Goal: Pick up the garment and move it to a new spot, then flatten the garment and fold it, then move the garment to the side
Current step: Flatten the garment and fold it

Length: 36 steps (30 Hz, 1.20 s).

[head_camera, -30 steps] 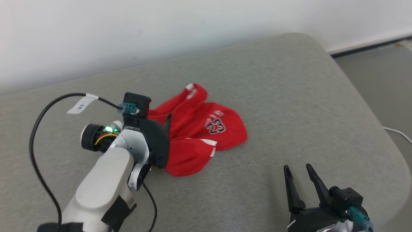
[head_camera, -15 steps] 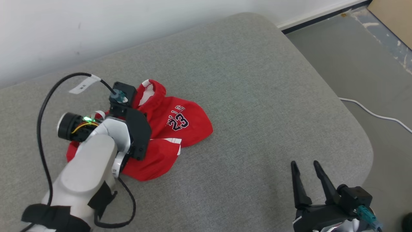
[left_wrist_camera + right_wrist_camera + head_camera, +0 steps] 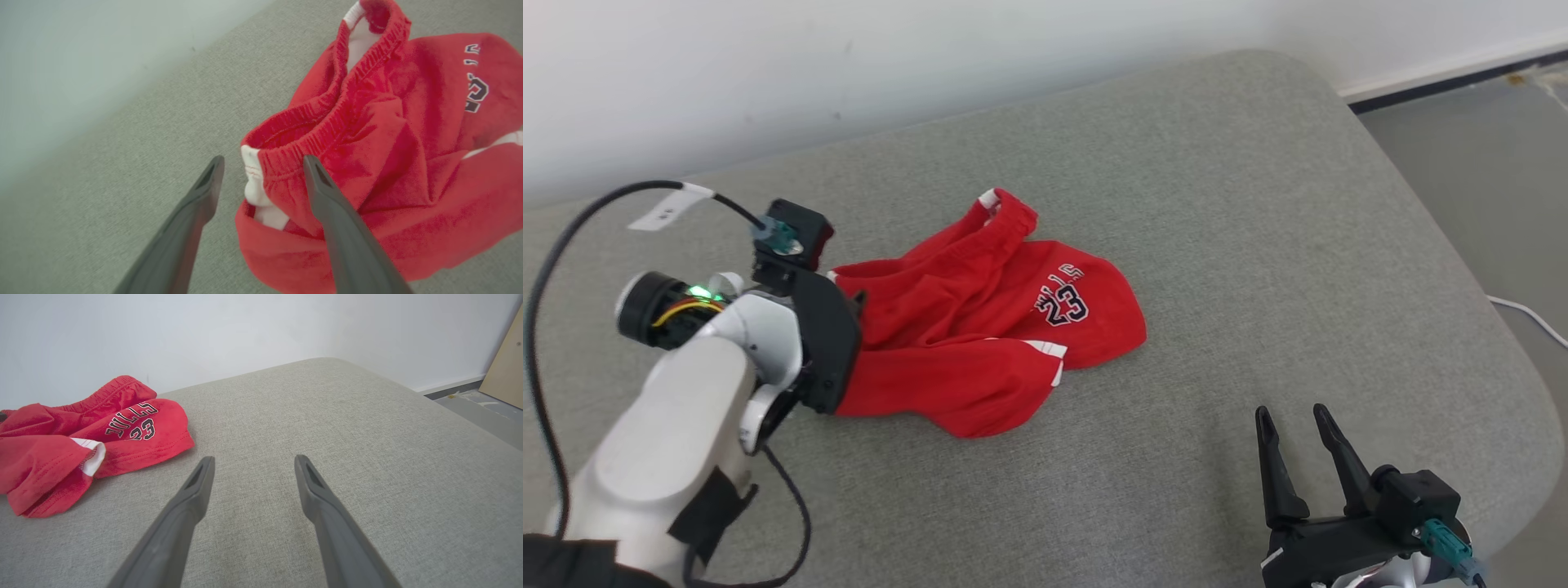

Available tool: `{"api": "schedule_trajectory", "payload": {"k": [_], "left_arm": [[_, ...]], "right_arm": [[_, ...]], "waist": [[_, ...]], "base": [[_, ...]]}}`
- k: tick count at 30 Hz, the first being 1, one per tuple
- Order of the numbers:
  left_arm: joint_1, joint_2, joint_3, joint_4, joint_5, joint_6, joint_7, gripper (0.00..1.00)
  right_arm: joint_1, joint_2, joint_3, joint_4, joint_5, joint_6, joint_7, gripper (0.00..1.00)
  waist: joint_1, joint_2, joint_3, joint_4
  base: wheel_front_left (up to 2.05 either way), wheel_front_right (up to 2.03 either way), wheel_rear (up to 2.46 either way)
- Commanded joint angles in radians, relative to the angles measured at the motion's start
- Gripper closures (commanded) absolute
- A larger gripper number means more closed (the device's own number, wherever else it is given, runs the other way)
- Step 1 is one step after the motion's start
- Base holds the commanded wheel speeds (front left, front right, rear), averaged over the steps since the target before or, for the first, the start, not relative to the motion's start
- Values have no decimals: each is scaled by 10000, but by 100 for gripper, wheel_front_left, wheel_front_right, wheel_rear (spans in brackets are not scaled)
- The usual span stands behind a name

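Lying crumpled on the grey cushion (image 3: 1258, 204) is one red garment (image 3: 980, 343), a pair of shorts that is showing a single printed number, 23, under the word BULLS, with white trim at a leg hem. It is sitting left of the cushion's middle, toward the white wall (image 3: 931, 57). Two grippers are showing, each with two long dark fingers. The left gripper (image 3: 263, 163) is reaching down at the garment's left end with its fingers spread wide: in the left wrist view they are straddling the corner of the elastic waistband, one finger crossing in front of the red cloth and the other standing over bare cushion, and nothing is being pinched between them. One black cable (image 3: 572, 220) carrying one white tag (image 3: 670, 208) is looping over that arm. The right gripper (image 3: 1292, 412) is hovering well apart from the garment, near the cushion's front right edge, its fingers also parted and holding nothing. One white cable (image 3: 1531, 314) is trailing across the floor (image 3: 1486, 163) to the right.
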<state>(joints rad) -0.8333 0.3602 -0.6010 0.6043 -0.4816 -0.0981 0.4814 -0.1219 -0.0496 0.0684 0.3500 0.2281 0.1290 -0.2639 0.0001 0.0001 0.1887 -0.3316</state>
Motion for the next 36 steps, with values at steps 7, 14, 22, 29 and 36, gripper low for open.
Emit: {"api": "schedule_trajectory", "payload": {"k": [7,14,22,29,36], "left_arm": [[109,633,-450,-549,184,-216,8,0],[-319,1103,-1257,-459,394,-325,-228,0],[-592,988,-1200,-6,-195,-135,-147,100],[-993,-350,-280,-744,-1109,30,-2285,100],[-1864,-1962,317,-1636,-1432,293,-4445,100]], "right_arm": [[-169,-13,145,22,-83,35,-2,0],[-96,-7,-42,-19,-105,35,-3,0],[-216,-9,-94,46,48,35,-1,0],[-189,-10,-123,-35,-188,35,-3,0],[-203,-13,33,80,-197,35,-3,0]], "waist": [[-1,-1,120,-59],[-1,-1,369,-572],[-1,-1,463,-532],[-1,-1,276,80],[-1,-1,-29,412]], "base": [[0,0,0],[0,0,0],[0,0,0],[0,0,0],[0,0,0]]}}
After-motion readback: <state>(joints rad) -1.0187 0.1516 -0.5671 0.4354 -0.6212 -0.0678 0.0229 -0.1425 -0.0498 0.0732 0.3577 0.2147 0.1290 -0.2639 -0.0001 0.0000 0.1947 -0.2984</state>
